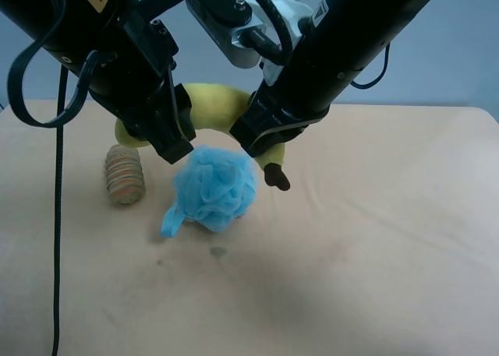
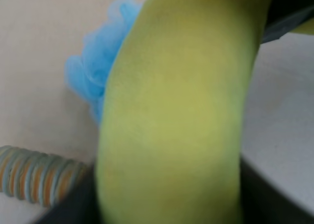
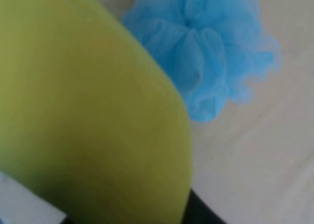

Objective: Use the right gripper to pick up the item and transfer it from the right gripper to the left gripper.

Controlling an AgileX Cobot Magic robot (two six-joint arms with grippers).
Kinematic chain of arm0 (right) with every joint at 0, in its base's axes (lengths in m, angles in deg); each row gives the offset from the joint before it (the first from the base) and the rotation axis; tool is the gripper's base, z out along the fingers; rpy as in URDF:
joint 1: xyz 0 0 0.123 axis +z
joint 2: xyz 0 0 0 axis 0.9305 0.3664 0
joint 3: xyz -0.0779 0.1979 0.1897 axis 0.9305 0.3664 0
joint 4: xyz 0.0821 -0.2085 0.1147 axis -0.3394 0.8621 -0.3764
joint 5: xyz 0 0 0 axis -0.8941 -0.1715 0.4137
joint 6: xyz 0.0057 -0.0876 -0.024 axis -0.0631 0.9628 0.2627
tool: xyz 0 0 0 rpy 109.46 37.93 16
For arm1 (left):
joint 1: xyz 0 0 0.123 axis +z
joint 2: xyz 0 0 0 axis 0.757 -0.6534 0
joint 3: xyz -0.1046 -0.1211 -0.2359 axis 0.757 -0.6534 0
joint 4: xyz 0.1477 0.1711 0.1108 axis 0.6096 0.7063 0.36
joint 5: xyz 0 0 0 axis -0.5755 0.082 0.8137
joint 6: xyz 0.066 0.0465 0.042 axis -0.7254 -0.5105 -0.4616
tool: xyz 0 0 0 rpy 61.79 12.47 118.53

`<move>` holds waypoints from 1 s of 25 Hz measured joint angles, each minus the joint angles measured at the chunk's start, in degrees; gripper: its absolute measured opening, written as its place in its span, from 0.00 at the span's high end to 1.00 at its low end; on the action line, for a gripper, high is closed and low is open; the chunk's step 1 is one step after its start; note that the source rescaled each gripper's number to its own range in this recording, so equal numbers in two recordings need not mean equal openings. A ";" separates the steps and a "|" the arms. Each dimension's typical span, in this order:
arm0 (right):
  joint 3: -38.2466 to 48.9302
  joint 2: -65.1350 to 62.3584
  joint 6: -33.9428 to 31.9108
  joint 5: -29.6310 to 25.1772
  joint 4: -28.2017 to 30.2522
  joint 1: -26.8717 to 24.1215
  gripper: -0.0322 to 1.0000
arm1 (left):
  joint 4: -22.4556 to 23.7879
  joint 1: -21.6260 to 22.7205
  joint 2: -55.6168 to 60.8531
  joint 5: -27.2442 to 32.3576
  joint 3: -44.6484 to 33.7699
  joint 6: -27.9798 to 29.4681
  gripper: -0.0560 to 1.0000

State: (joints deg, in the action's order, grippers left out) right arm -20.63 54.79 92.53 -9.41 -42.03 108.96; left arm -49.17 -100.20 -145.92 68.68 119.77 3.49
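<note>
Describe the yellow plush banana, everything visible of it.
The soft, curved yellow plush banana is lifted off the table, arched above the blue mesh bath pouf. Its fabric looks smooth and matte. Its dark brown tip points down beside the pouf. The right gripper clamps it near that tip. The left gripper sits around the other end, and I cannot tell whether it is closed.

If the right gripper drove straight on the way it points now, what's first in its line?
The plush banana: it already sits between the jaws of the right gripper. Past it, the blue pouf on the table looks next in line, though depth is hard to judge.
</note>
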 joint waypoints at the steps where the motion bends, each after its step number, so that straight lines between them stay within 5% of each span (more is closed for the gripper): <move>1: 0.00 0.00 0.00 0.00 -0.14 0.00 0.97 | -0.01 0.00 0.00 -0.11 0.00 0.02 0.90; 5: 0.00 0.00 0.00 0.00 -0.19 0.00 0.97 | -0.01 0.00 0.00 -0.23 0.00 0.02 0.94; 7: 0.00 0.00 0.00 -0.20 0.22 0.00 0.87 | -0.01 0.00 0.00 -0.20 0.00 0.02 0.94; 9: 0.00 0.00 -0.04 -1.09 1.43 0.00 0.62 | -0.01 0.00 0.00 -0.20 0.00 0.02 0.94; 11: 0.00 0.00 -0.21 -2.79 3.09 0.00 0.26 | -0.01 0.00 0.00 -0.14 0.00 0.02 0.94; 14: -0.04 -0.06 -0.21 -5.15 5.06 0.00 0.06 | -0.01 0.00 0.00 -0.14 0.00 0.02 0.94; 22: -0.04 -7.22 -1.80 -17.80 8.51 0.00 0.00 | -0.01 0.00 0.00 -0.14 0.00 0.02 0.94; 25: 0.02 -11.39 -4.72 -18.60 11.41 0.00 0.00 | -0.01 0.00 0.00 -0.14 0.00 0.02 0.94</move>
State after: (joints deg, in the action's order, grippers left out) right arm -20.61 43.40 87.81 -28.01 -30.62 108.96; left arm -49.18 -100.20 -145.92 68.53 119.77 3.51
